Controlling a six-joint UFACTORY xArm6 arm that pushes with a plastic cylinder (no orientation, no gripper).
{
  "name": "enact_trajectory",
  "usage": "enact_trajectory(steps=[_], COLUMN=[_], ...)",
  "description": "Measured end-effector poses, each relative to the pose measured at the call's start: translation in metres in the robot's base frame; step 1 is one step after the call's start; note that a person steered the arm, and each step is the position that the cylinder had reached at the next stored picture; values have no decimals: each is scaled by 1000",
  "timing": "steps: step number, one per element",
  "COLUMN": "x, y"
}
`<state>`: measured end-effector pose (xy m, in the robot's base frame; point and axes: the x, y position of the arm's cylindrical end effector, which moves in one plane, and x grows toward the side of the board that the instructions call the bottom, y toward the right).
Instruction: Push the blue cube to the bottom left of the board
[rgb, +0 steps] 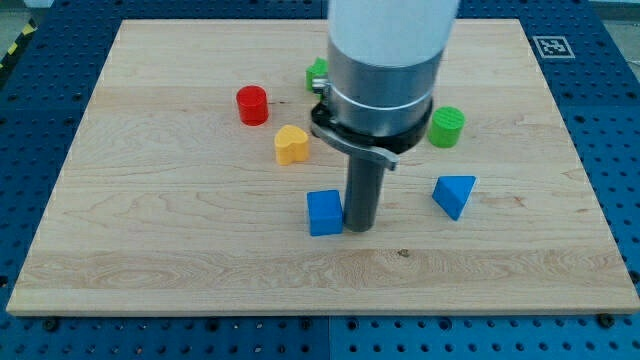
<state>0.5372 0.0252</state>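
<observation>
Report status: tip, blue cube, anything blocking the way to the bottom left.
My tip down at the blue cube's right side, apparently touching. Cube near board centre, low. Nothing between it and the bottom-left corner; yellow heart sits above, off the line.

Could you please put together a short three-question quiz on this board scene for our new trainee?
1. True or false: my tip stands at the view's right side of the blue cube, close against it.
2. Which block lies nearest the view's right edge of the board? A) red cylinder B) yellow heart-shaped block C) blue triangular block
3. Fill in: the block partly hidden behind the arm, near the view's top, is coloured ____.

Key
1. True; whether they actually touch cannot be told.
2. C; the green cylinder sits just above it, slightly further left.
3. Green.
</observation>
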Motion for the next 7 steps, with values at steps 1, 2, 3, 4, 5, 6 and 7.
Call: enact_trajectory(steps=[1, 2, 3, 4, 5, 6, 7], x=[-2, -17, -20, -24, -24, -24, -29], y=[-34, -54, -64, -69, -96, -129, -163])
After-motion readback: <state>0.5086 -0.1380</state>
